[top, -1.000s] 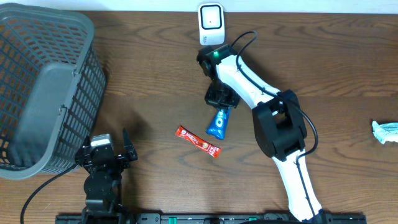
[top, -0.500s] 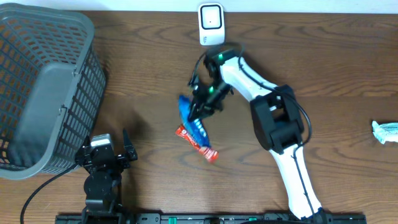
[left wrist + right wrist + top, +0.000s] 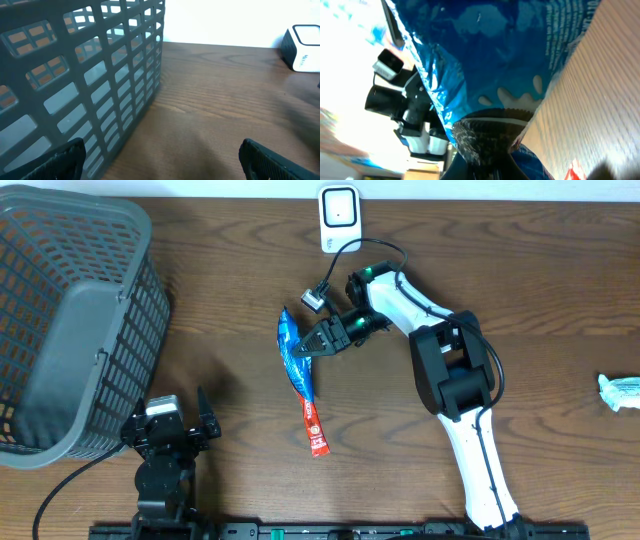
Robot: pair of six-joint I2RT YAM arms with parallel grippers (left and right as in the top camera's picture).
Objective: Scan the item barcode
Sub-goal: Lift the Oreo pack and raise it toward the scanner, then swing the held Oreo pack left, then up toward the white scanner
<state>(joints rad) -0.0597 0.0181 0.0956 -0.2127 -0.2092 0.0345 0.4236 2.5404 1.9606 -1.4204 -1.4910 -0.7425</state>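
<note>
the right arm (image 3: 440,370) rises from the near edge of the worktop (image 3: 560,290), folds at a bulky black elbow and runs up and left as a slim white link with a small green light, then turns its wrist back down and to the left. its jaws are pinched tight on the middle of a blue packet (image 3: 293,352), which hangs long and narrow from them, tilted, its lower tip pointing at the near edge. in the right wrist view the packet fills the picture: glossy crinkled blue film with white splashes and small white print, gathered into a dark pinch at the bottom. the packet sits left of centre, near and below the scanner (image 3: 339,218), a small white rounded box with a dark base standing at the far edge. a thin red snack bar (image 3: 315,425) lies flat just under the packet's tip; whether the two touch cannot be told. the left arm (image 3: 165,450), black and compact, sits folded at the near left, its jaws spread wide and holding nothing, their dark fingertips (image 3: 60,160) at the lower corners of its own view. beside it stands a grey plastic basket (image 3: 130,350) with lattice walls. a green-and-white wrapper (image 3: 620,392) lies at the right edge. the worktop is dark brown wood with a flowing grain, a pale wall behind it.
</note>
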